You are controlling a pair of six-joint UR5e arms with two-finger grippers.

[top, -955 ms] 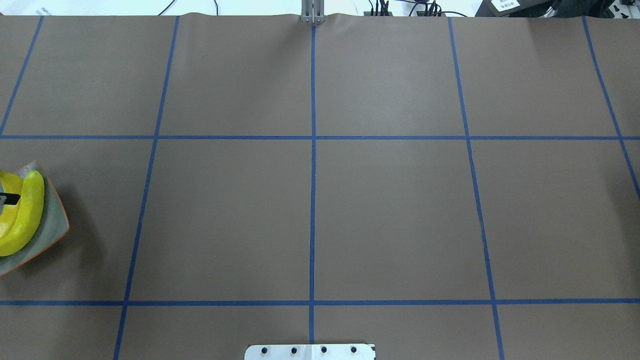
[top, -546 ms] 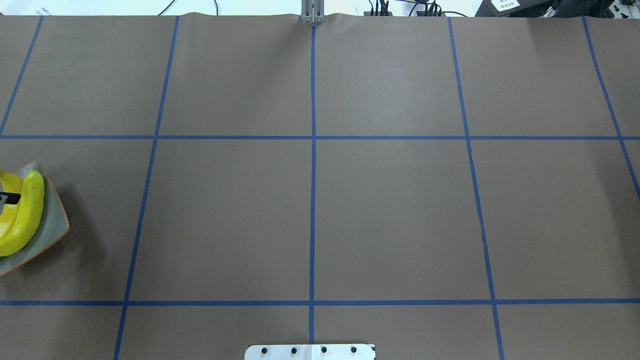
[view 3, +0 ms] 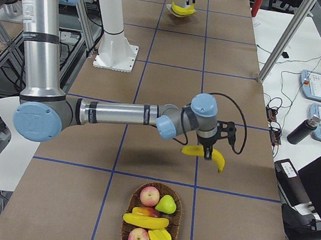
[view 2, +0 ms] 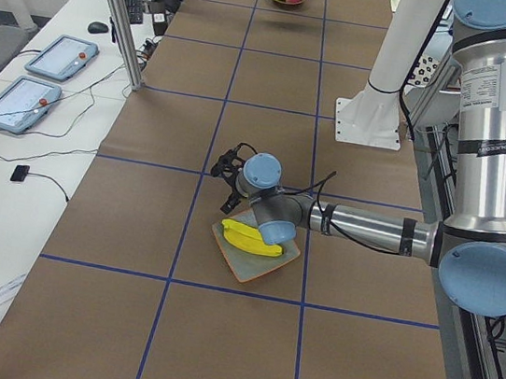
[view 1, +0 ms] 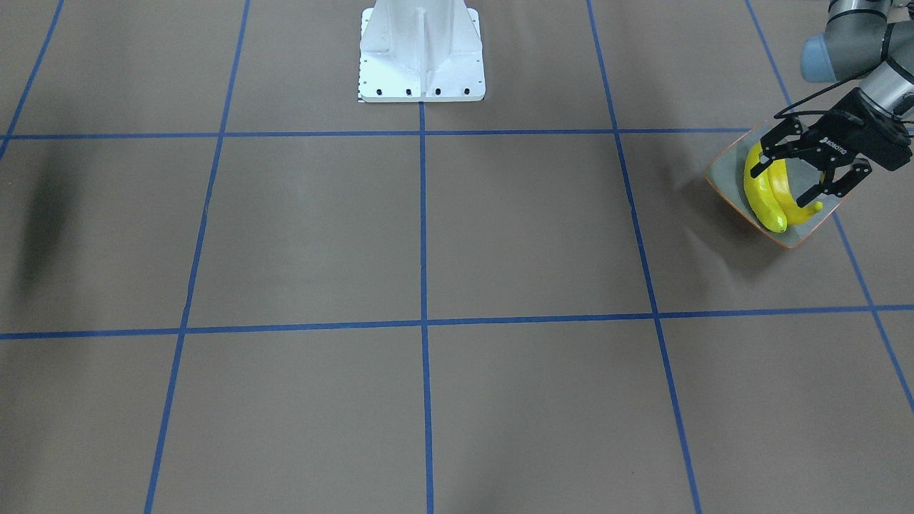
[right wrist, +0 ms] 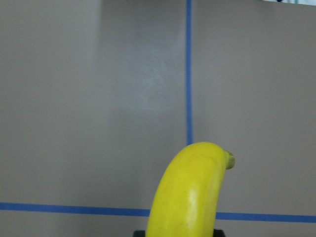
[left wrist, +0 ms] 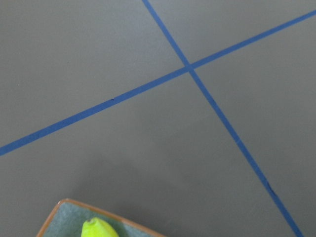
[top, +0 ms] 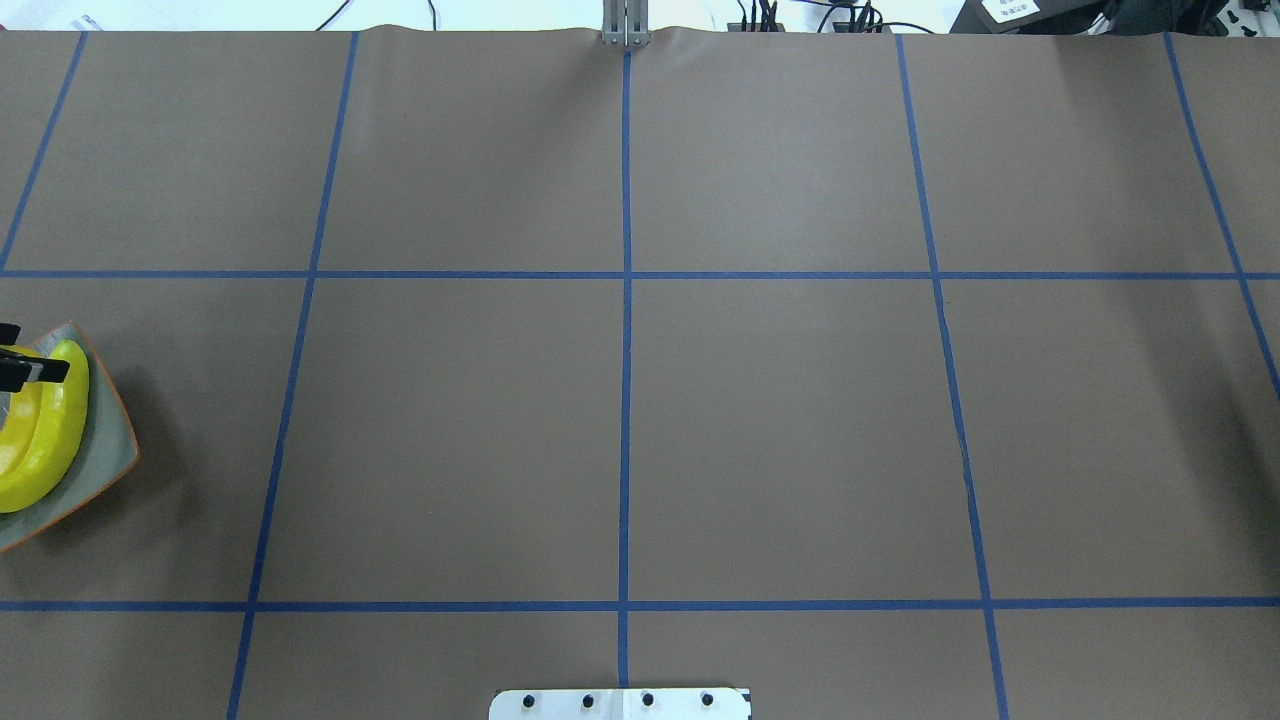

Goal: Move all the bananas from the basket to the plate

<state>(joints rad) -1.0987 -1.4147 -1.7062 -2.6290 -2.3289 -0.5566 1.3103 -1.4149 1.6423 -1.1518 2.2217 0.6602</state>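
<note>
The plate (view 1: 725,175) sits at the table's left end with two bananas (view 1: 764,193) lying on it. My left gripper (view 1: 783,182) is open just above them, holding nothing. The plate (top: 105,440) and bananas (top: 45,430) also show at the overhead view's left edge. The left wrist view shows a plate corner (left wrist: 61,215) and a banana tip (left wrist: 98,229). My right gripper (view 3: 207,152) is shut on a banana (view 3: 203,154), held above the table near the basket (view 3: 178,215). That banana shows at the lower middle of the right wrist view (right wrist: 190,197). One more banana (view 3: 145,221) lies in the basket.
The basket also holds two apples (view 3: 149,196), a pear (view 3: 166,204) and another yellow fruit (view 3: 160,239). The white robot base (view 1: 421,53) stands mid-table. Tablets (view 3: 318,86), a bottle and cables lie on the side bench.
The left gripper's finger has shifted toward the plate's far end over the two bananas. The bananas and plate have stayed put.
</note>
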